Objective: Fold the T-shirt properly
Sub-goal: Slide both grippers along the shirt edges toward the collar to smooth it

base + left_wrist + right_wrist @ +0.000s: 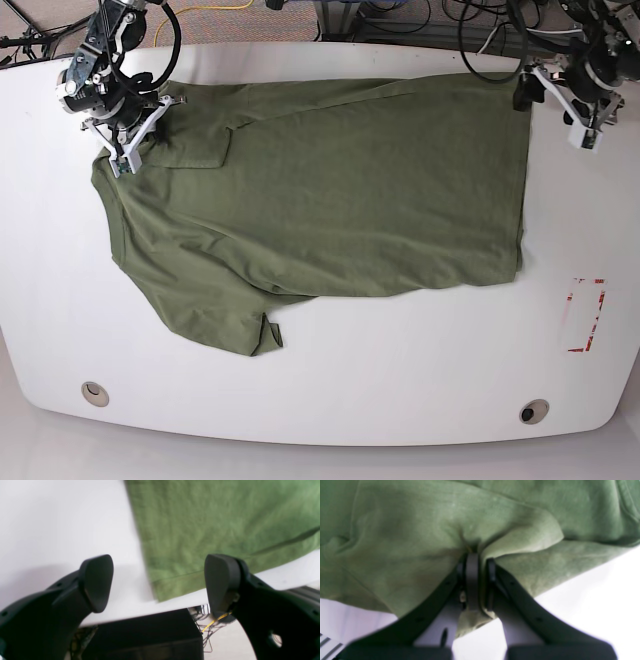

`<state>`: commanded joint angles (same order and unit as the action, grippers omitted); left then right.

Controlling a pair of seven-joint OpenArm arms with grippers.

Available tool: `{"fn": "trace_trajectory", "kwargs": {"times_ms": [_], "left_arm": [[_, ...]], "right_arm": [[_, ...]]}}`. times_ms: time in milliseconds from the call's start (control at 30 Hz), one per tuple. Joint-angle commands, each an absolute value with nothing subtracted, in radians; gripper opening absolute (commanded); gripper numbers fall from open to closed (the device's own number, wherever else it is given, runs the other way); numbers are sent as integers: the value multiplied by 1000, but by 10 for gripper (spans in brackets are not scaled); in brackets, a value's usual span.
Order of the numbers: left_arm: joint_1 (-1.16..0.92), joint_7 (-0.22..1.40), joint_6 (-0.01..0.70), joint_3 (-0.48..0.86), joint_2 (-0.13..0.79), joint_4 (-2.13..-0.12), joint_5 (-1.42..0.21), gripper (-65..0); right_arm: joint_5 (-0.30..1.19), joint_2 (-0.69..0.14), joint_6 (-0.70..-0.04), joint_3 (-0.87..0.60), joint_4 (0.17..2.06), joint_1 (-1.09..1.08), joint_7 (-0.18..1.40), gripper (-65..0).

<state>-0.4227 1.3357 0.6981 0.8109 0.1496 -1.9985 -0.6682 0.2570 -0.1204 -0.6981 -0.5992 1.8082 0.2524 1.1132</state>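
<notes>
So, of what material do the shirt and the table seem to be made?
The shirt looks like soft, matt knit fabric, probably cotton: it wrinkles and drapes in loose folds, and a stitched seam shows. The table has a smooth, white, slightly glossy top, perhaps laminate or painted board; its look does not settle which.

Matt, wrinkled olive cloth makes up the T-shirt, over a smooth, faintly glossy white table.
</notes>
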Motion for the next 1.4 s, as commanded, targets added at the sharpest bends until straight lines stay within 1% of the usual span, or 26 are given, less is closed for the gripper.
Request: {"fn": "trace_trajectory", "kwargs": {"times_ms": [200,500,733,933,1133,1233,1400], "left_arm": [[-444,1342,698,834,154,-1995,-670,-110],[-447,1342,698,782,165,-1986,-665,-113],[-444,1340,698,776,163,-1954,-602,-113],[-441,1340,698,774,163,-1951,-590,-113],[-421,1340,698,704,165,-1886,-565,-114],[-420,1339,698,687,163,-1851,-530,-114],[-409,1316,698,659,153,-1845,-521,-114]], "right_arm": [[257,-120,-698,-598,1810,251,1113,-618],[257,-120,-698,-598,1810,249,1115,-618],[257,-120,-698,-598,1810,251,1115,-618],[257,-120,-698,-599,1810,251,1115,-618],[257,-120,-698,-599,1810,251,1115,-618],[257,-120,-698,-599,1810,251,1115,-618],[257,-120,-698,-599,1810,251,1115,-618]]}}
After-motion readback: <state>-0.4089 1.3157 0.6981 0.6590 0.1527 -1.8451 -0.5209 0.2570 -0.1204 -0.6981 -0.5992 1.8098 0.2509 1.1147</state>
